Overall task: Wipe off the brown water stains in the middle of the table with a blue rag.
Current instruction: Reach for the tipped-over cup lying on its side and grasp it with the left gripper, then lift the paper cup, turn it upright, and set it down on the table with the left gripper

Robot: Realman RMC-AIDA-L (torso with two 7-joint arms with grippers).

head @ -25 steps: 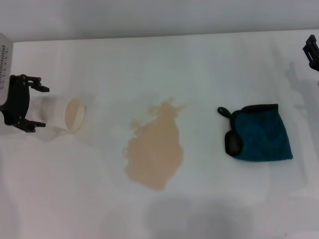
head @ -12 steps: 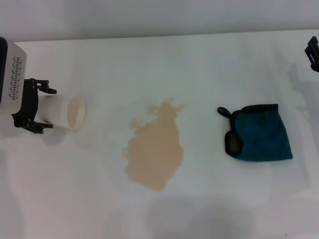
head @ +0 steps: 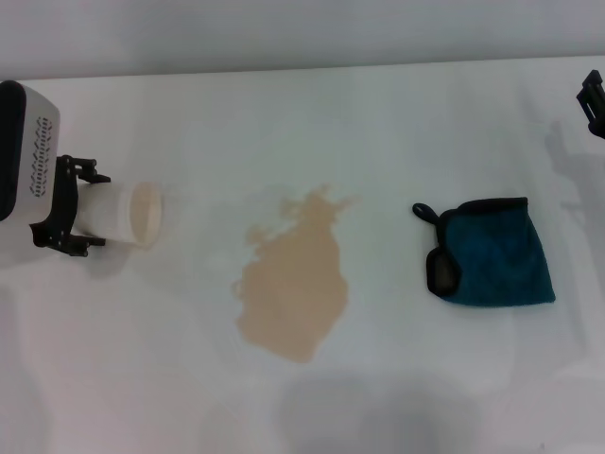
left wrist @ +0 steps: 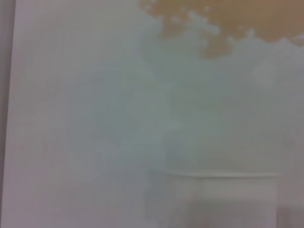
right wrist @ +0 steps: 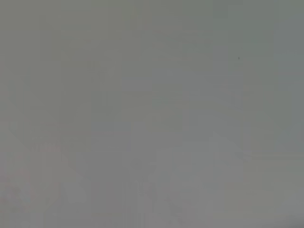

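Note:
The brown water stains [head: 293, 284] form one ragged tan blotch in the middle of the white table [head: 331, 113]; their edge also shows in the left wrist view [left wrist: 237, 19]. The blue rag [head: 496, 253] lies folded and flat to the right of the blotch, its black loop pointing toward it, and nothing touches it. My left gripper [head: 95, 210] is at the far left, open around a white paper cup [head: 128, 213] lying on its side, mouth toward the stains. My right gripper [head: 593, 99] pokes in at the far right edge, well behind the rag.
The cup's rim [left wrist: 218, 190] fills the near part of the left wrist view. A faint wet sheen [head: 217, 203] lies between the cup and the blotch. The right wrist view shows only plain grey surface.
The left arm has come further into view from the left, moving in around the cup, which has stayed in place. The right gripper has hardly moved. Rag and stains are unmoved.

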